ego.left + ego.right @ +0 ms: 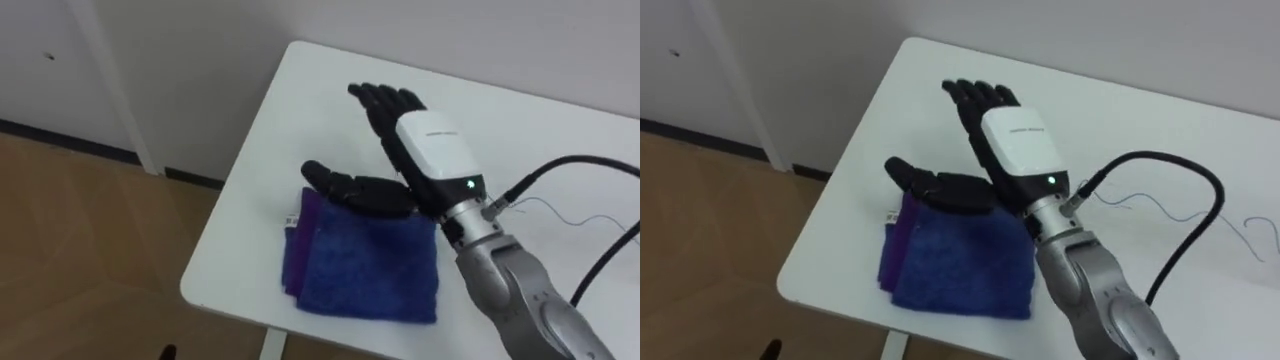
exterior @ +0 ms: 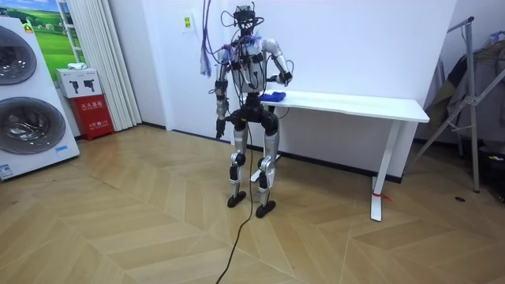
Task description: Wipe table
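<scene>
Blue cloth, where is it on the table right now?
In the left eye view the blue cloth lies folded near the left front corner of the white table, with the thumb of the open right hand over its far edge.

A blue cloth (image 1: 370, 265) lies flat and folded before me, a purple layer showing along its left side. It rests on the white table (image 1: 305, 115), near the table's left end, close to the front edge.

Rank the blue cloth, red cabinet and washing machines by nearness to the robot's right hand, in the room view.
1. Blue cloth, right by the right hand, on the table.
2. Red cabinet, by the curtain at the room view's left.
3. Washing machines, farthest left.
</scene>
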### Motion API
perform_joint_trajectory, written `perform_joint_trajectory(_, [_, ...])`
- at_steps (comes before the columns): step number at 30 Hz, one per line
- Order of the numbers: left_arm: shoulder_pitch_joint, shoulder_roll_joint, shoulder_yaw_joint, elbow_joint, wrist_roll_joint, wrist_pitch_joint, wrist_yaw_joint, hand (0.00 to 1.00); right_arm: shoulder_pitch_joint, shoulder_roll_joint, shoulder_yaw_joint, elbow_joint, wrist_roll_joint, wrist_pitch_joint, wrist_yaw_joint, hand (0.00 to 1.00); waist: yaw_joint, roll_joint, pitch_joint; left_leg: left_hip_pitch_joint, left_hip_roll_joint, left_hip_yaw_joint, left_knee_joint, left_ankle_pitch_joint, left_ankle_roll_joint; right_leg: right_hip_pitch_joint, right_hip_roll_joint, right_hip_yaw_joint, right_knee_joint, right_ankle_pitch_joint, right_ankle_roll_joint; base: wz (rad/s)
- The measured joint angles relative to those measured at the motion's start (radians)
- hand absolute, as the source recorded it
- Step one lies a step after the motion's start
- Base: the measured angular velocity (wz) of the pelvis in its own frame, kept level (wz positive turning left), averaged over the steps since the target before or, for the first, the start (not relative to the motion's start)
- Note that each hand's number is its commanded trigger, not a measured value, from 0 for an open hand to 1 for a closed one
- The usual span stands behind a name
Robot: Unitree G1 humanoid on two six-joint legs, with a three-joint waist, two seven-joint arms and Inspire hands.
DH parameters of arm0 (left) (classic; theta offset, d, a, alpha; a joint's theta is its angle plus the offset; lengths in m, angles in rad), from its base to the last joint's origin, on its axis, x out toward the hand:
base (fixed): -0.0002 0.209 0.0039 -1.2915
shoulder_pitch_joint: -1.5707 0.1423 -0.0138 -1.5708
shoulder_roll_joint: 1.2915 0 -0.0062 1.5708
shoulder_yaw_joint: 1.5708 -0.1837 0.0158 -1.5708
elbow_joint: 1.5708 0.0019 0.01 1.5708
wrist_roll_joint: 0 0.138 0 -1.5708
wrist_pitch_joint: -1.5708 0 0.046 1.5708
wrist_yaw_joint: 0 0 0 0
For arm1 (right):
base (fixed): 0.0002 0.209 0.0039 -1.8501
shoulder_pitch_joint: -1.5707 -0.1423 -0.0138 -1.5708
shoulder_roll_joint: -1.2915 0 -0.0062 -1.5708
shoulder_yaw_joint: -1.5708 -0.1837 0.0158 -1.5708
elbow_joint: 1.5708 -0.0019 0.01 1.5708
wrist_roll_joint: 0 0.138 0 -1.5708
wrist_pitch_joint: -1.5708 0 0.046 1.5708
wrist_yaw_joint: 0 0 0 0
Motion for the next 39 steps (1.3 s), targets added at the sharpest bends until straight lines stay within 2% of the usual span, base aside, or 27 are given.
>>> perform_joint_trajectory(3, [-0.010,0.000,-0.011,0.000,0.011,-0.017,0.000,0.00,0.069,0.001,0.035,0.040,-0.026,-0.001,0.037,0.00,0.003,0.002,0.0014,-0.003,0.000,0.002,0.000,0.000,0.000,0.001,0.000,0.001,-0.002,0.000,0.000,0.04])
perform_joint_trajectory(13, [-0.026,0.000,-0.020,0.001,0.009,-0.035,0.029,0.00,0.131,0.001,0.037,0.069,-0.078,-0.023,0.046,0.00,-0.002,0.009,0.0013,-0.018,0.000,0.004,0.000,0.000,0.000,-0.006,0.001,0.001,-0.014,0.000,0.000,0.01])
perform_joint_trajectory(16, [-0.024,0.000,-0.019,0.005,0.010,-0.038,0.048,0.00,0.156,0.000,0.035,0.069,-0.090,-0.034,0.021,0.00,-0.009,0.010,-0.0010,-0.021,-0.001,0.007,0.001,0.000,0.000,-0.009,0.000,0.000,-0.014,0.000,0.000,0.00])
perform_joint_trajectory(18, [-0.017,0.001,-0.019,0.006,0.010,-0.038,0.048,0.00,0.171,0.000,0.033,0.067,-0.113,-0.044,0.007,0.00,-0.014,0.011,-0.0070,-0.020,-0.001,0.008,0.001,0.000,0.000,-0.007,0.000,0.000,-0.014,0.000,0.000,0.00])
perform_joint_trajectory(19, [-0.010,0.001,-0.019,0.006,0.010,-0.038,0.048,0.00,0.177,0.000,0.033,0.067,-0.118,-0.054,0.000,0.00,-0.019,0.012,-0.0127,-0.018,-0.001,0.008,0.001,0.000,0.000,-0.005,0.000,-0.001,-0.014,0.000,0.000,0.00])
perform_joint_trajectory(21, [-0.006,0.001,-0.019,0.006,0.010,-0.038,0.048,0.00,0.188,-0.001,0.033,0.068,-0.121,-0.067,-0.016,0.00,-0.023,0.013,-0.0143,-0.010,0.000,0.008,0.001,0.000,0.000,0.004,0.000,-0.001,-0.014,0.000,0.000,0.00])
perform_joint_trajectory(28, [-0.005,0.001,-0.019,0.006,0.010,-0.048,0.046,0.00,0.192,-0.003,0.033,0.068,-0.155,-0.097,-0.046,0.00,-0.026,0.015,-0.0126,-0.006,0.000,0.017,0.003,0.000,0.000,0.008,0.000,0.001,-0.015,0.000,0.000,-0.01])
perform_joint_trajectory(29, [-0.006,0.001,-0.019,0.006,0.010,-0.048,0.045,0.00,0.193,-0.003,0.033,0.068,-0.156,-0.100,-0.048,0.25,-0.027,0.017,-0.0116,-0.006,0.000,0.017,0.004,0.000,0.000,0.008,0.000,0.001,-0.015,0.000,0.000,0.00])
perform_joint_trajectory(30, [-0.006,0.001,-0.019,0.009,0.010,-0.051,0.044,0.00,0.195,-0.002,0.033,0.068,-0.157,-0.100,-0.048,0.86,-0.027,0.018,-0.0107,-0.008,0.000,0.017,0.005,0.000,0.000,0.008,0.000,0.001,-0.015,0.000,0.000,0.00])
perform_joint_trajectory(31, [-0.006,0.001,-0.019,0.010,0.010,-0.052,0.042,0.00,0.195,-0.002,0.033,0.068,-0.158,-0.100,-0.048,1.00,-0.027,0.019,-0.0102,-0.008,0.000,0.017,0.006,0.000,0.000,0.008,0.000,0.001,-0.015,0.000,0.000,0.00])
perform_joint_trajectory(35, [-0.007,-0.004,-0.017,0.010,0.010,-0.052,0.023,0.00,0.212,-0.001,0.022,0.096,-0.209,-0.109,-0.060,1.00,-0.031,0.024,-0.0070,-0.014,0.000,0.016,0.006,0.000,0.000,0.006,0.001,-0.001,-0.014,0.000,0.000,0.00])
perform_joint_trajectory(39, [-0.010,-0.006,-0.017,0.010,0.010,-0.053,0.013,0.00,0.208,0.005,0.010,0.107,-0.224,-0.110,-0.134,1.00,-0.031,0.028,-0.0071,-0.015,0.000,0.017,0.004,0.000,0.000,0.005,0.001,-0.002,-0.014,0.000,0.000,0.00])
